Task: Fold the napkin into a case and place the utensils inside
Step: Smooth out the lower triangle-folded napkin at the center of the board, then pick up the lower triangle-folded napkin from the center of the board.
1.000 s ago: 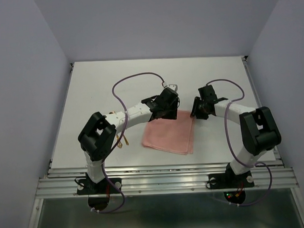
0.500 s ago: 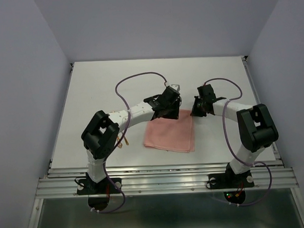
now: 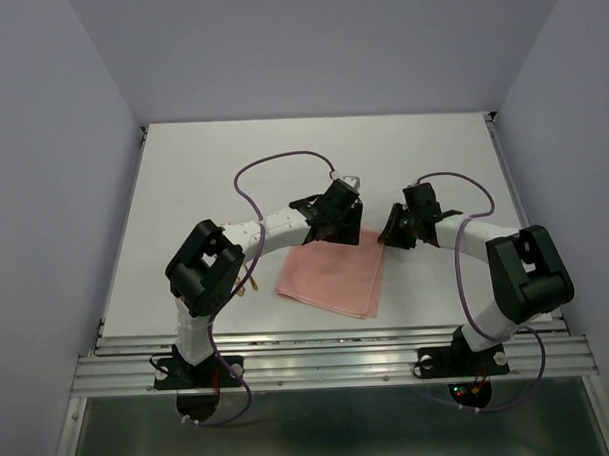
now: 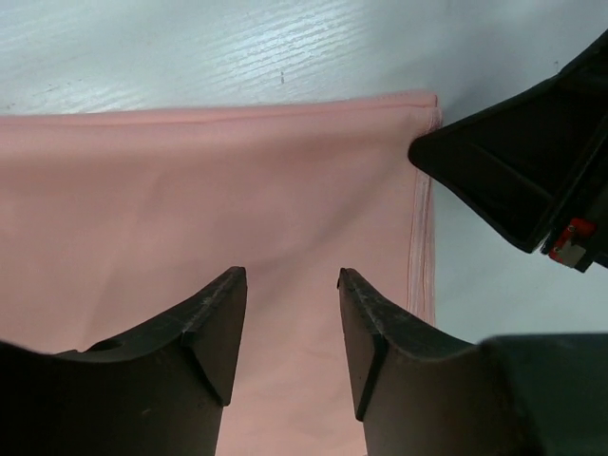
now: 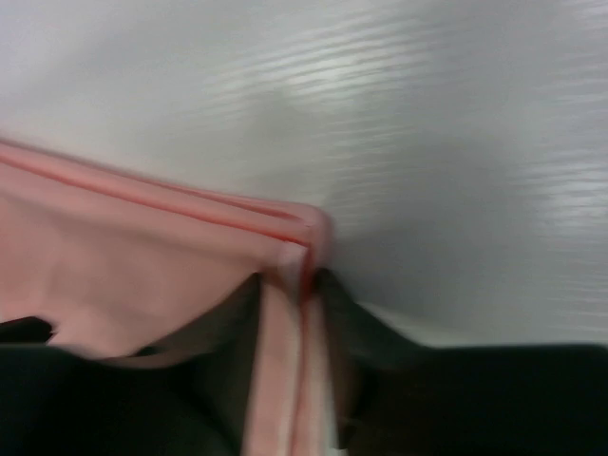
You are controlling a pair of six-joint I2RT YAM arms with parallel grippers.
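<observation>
**A:** Starting at the left: the utensils [image 3: 251,282] lie on the desk [image 3: 182,172], just beside the bent elbow of the left arm [image 3: 274,227] and apart from the cloth.

**B:** That arm folds up from its base, then its white forearm stretches right and away. The wrist tips down over the far edge of the napkin [image 3: 331,277].

**A:** And the left pincer [image 4: 290,285]?

**B:** Fingers parted, a clear gap, pink cloth showing between them. Nothing gripped.

**A:** The napkin lies flat mid-desk, folded into a layered rectangle, between the two arms.

**B:** Over to the right now. The right arm [image 3: 470,237] has its elbow high at the desk's right side. Its forearm reaches left and low to the napkin's far right corner.

**A:** The right pincer [image 5: 288,285] is nipped narrow on that corner. In the wrist view, stacked hems run between its dark fingers.
</observation>
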